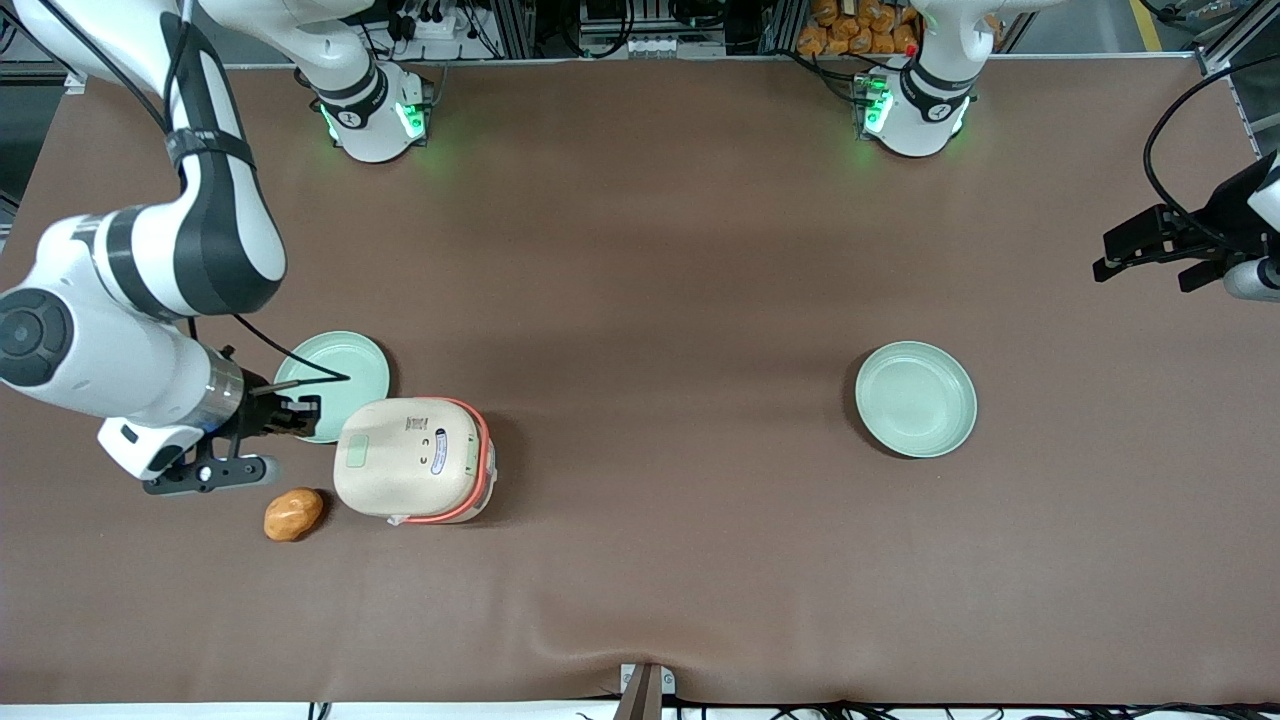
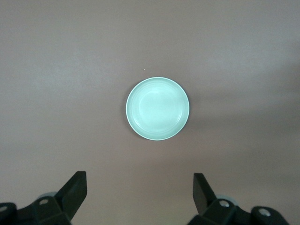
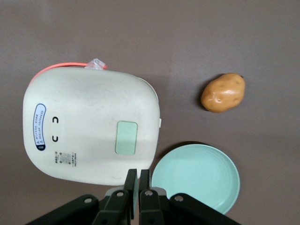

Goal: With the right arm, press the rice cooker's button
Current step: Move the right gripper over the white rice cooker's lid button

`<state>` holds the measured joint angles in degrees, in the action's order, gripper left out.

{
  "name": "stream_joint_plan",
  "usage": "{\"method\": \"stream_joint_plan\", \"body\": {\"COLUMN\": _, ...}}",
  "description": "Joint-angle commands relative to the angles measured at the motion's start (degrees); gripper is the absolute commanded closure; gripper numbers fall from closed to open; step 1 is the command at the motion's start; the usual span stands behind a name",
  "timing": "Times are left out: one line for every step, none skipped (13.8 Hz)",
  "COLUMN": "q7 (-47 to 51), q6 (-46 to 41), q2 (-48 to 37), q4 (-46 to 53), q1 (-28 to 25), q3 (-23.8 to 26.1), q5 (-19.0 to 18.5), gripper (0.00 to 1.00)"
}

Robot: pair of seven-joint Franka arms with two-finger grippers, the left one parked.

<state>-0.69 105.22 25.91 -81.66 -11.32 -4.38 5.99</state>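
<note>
Cream-white, with a rounded-square lid and an orange-red band, the rice cooker [image 1: 413, 459] [image 3: 92, 125] stands closed on the brown table cover [image 1: 680, 300], and we see a pale green rectangular button [image 3: 126, 138] on its lid. The small black two-finger gripper [image 1: 305, 413] [image 3: 138, 180] of the white right arm [image 1: 130, 290] hangs just beside the cooker, over the edge of a pale green round plate [image 1: 338, 385] [image 3: 197, 178], with its 2 fingers pressed together and holding nothing. An orange-brown potato [image 1: 293, 513] [image 3: 223, 92] lies near the cooker, nearer to the front camera than the gripper, and 1 more pale green round plate [image 1: 915, 398] [image 2: 158, 108] lies toward the parked arm's end of the table.
</note>
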Motion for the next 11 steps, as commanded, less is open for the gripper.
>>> {"method": "stream_joint_plan", "body": {"q7": 0.43, "q6": 3.04, "q2": 2.03, "q4": 0.71, "q1": -0.63, "q3": -0.37, "q5": 2.00, "gripper": 1.00}}
{"method": "stream_joint_plan", "body": {"q7": 0.42, "q6": 4.71, "q2": 2.82, "q4": 0.71, "q1": -0.72, "q3": -0.37, "q5": 2.00, "gripper": 1.00}}
{"method": "stream_joint_plan", "body": {"q7": 0.51, "q6": 5.60, "q2": 3.52, "q4": 0.71, "q1": -1.16, "q3": -0.37, "q5": 2.09, "gripper": 1.00}}
{"method": "stream_joint_plan", "body": {"q7": 0.51, "q6": 5.96, "q2": 3.88, "q4": 0.71, "q1": -1.51, "q3": -0.37, "q5": 2.01, "gripper": 1.00}}
{"method": "stream_joint_plan", "body": {"q7": 0.51, "q6": 6.66, "q2": 4.32, "q4": 0.71, "q1": -1.69, "q3": -0.37, "q5": 2.00, "gripper": 1.00}}
{"method": "stream_joint_plan", "body": {"q7": 0.51, "q6": 7.01, "q2": 4.67, "q4": 0.71, "q1": -1.69, "q3": -0.37, "q5": 2.00, "gripper": 1.00}}
{"method": "stream_joint_plan", "body": {"q7": 0.51, "q6": 6.93, "q2": 4.85, "q4": 0.71, "q1": -1.69, "q3": -0.37, "q5": 2.09, "gripper": 1.00}}
{"method": "stream_joint_plan", "body": {"q7": 0.51, "q6": 6.84, "q2": 4.85, "q4": 0.45, "q1": -1.69, "q3": -0.45, "q5": 2.27, "gripper": 1.00}}
{"method": "stream_joint_plan", "body": {"q7": 0.51, "q6": 6.49, "q2": 4.85, "q4": 0.36, "q1": -1.69, "q3": -0.45, "q5": 2.27, "gripper": 1.00}}
{"method": "stream_joint_plan", "body": {"q7": 0.43, "q6": 6.31, "q2": 4.85, "q4": 0.36, "q1": -1.69, "q3": -0.45, "q5": 2.36, "gripper": 0.99}}
{"method": "stream_joint_plan", "body": {"q7": 0.34, "q6": 6.14, "q2": 4.85, "q4": 0.36, "q1": -1.69, "q3": -0.45, "q5": 2.36, "gripper": 0.99}}
